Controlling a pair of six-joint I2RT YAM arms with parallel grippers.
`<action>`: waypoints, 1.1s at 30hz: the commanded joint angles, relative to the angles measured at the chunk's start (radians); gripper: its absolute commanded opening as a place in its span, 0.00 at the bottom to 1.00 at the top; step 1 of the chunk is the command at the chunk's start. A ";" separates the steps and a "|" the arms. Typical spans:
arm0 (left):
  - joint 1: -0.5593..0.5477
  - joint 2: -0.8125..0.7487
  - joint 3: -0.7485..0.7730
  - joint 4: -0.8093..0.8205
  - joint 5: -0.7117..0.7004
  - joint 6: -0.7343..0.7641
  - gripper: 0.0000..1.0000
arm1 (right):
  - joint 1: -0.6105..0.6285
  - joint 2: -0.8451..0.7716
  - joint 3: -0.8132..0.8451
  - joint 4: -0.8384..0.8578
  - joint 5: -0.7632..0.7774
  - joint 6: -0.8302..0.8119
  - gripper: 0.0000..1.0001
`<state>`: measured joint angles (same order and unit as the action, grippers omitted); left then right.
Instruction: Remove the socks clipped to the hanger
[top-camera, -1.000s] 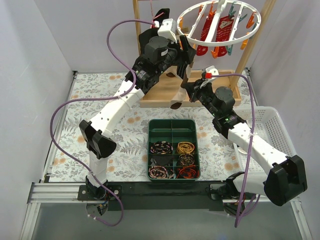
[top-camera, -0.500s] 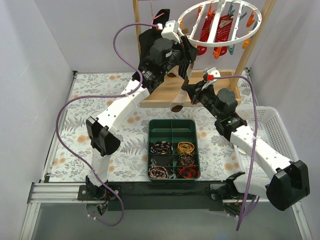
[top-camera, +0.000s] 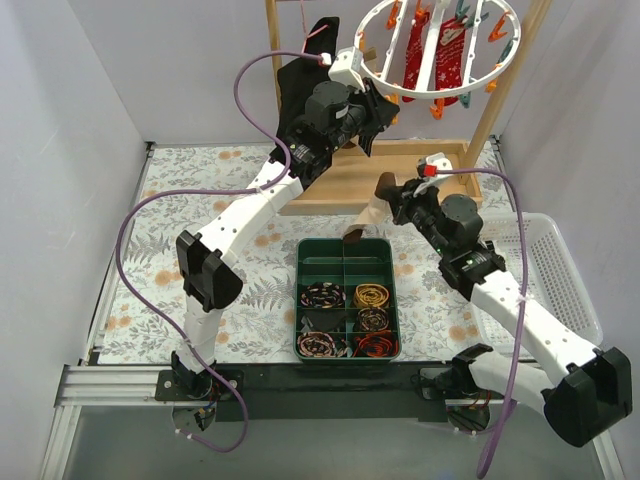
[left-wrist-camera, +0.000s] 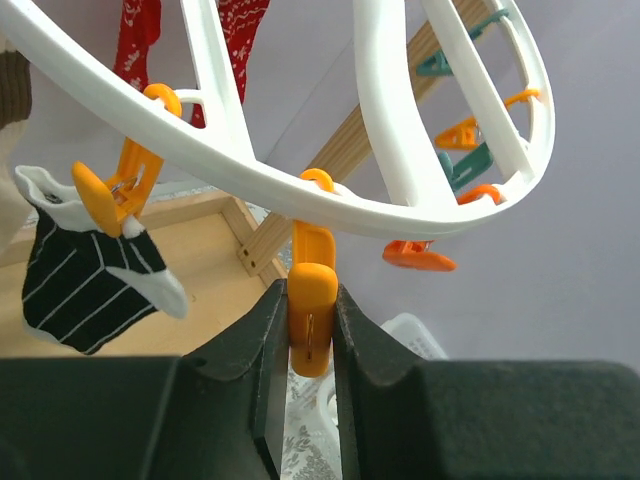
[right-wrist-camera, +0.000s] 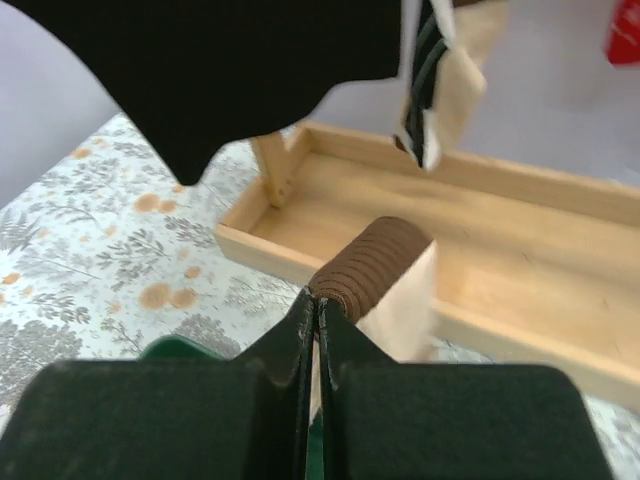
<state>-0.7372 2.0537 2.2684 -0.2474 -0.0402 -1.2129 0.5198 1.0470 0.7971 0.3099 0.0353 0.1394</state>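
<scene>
At the far end of the table, the left gripper (left-wrist-camera: 310, 296) is clenched on an orange clip (left-wrist-camera: 313, 250) hanging from the rim of the white ring hanger (left-wrist-camera: 230, 155). Left of it, a second orange clip (left-wrist-camera: 120, 190) holds a dark striped sock (left-wrist-camera: 90, 285). Red socks (top-camera: 415, 55) hang within the ring. Nearer and to the right, the right gripper (right-wrist-camera: 316, 300) grasps a brown-beige sock (right-wrist-camera: 375, 255), apart from the hanger.
</scene>
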 joint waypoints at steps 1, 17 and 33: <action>-0.001 -0.053 -0.033 -0.007 0.022 -0.010 0.05 | -0.027 -0.103 -0.004 -0.149 0.173 0.046 0.01; -0.001 -0.135 -0.118 -0.006 0.157 -0.050 0.43 | -0.254 -0.326 0.223 -0.702 0.790 0.037 0.01; -0.004 -0.363 -0.295 0.005 0.249 -0.114 0.57 | -0.270 -0.374 0.110 -0.842 1.051 0.075 0.01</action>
<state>-0.7361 1.8114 2.0117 -0.2558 0.1734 -1.2976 0.2592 0.6529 0.9905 -0.5102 1.0237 0.1886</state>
